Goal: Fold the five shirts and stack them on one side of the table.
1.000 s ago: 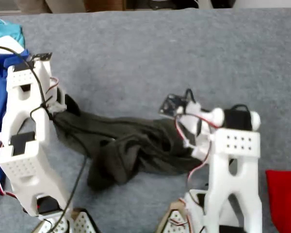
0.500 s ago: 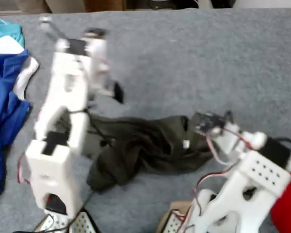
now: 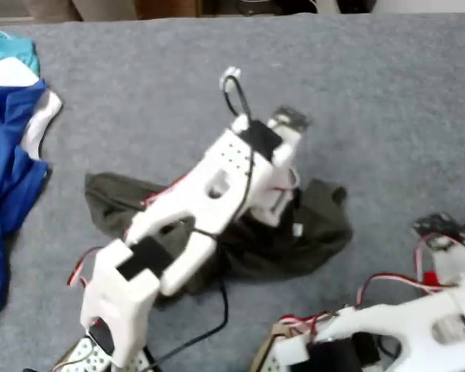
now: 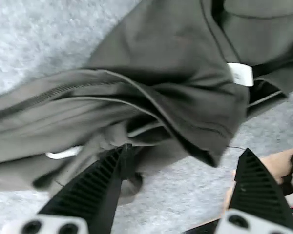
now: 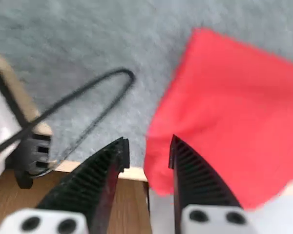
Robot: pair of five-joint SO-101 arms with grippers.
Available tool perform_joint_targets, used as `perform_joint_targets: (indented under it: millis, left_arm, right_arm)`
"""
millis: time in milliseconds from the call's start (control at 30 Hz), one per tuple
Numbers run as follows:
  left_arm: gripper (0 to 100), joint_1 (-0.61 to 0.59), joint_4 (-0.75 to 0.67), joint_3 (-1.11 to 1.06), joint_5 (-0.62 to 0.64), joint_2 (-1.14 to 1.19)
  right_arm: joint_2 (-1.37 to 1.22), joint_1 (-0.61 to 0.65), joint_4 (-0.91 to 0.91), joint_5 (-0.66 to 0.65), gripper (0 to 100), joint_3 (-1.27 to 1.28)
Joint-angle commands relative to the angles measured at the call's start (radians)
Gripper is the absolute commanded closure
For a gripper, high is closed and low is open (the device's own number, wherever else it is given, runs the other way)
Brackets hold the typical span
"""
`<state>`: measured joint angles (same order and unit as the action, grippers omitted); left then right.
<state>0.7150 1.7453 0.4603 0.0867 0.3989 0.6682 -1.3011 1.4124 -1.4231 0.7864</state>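
Judging by how things lie, little of the task is taken to be done: a crumpled dark olive shirt (image 3: 322, 229) is spread in a loose heap in the middle of the grey felt-covered worktop (image 3: 372, 93), a rumpled blue and white shirt (image 3: 15, 155) is bunched at the far left edge with a teal garment (image 3: 8, 46) beside it, and no stack is seen. A flat red cloth (image 5: 234, 107) with a fairly straight edge is lying near the worktop's edge; it may be a folded piece, but that cannot be told. The left gripper (image 4: 171, 195) is held just above the olive shirt's rumpled folds with its jaws spread wide and nothing caught between them; one finger tip is close to a fold, and a small white label (image 4: 240, 74) lies beyond. The right gripper (image 5: 147, 161) is held well apart from the olive shirt, over the edge of the red cloth, its jaws parted narrowly and nothing gripped.
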Motion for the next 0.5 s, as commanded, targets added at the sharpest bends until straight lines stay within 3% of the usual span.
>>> perform_joint_targets:
  millis: [0, 200, 467]
  left_arm:
    - [67, 0.041, 0.012, 0.006, 0.107, -0.012]
    - [67, 0.043, 0.012, 0.025, 0.279, -0.005]
    - [68, 0.049, 0.012, 0.077, 0.420, -0.004]
  right_arm:
    - [-0.050, -0.128, -0.084, -0.008, 84.6, -0.001]
    - [-0.177, -0.225, -0.169, -0.005, 84.6, -0.005]
    - [-0.223, -0.226, -0.178, -0.005, 84.6, -0.007]
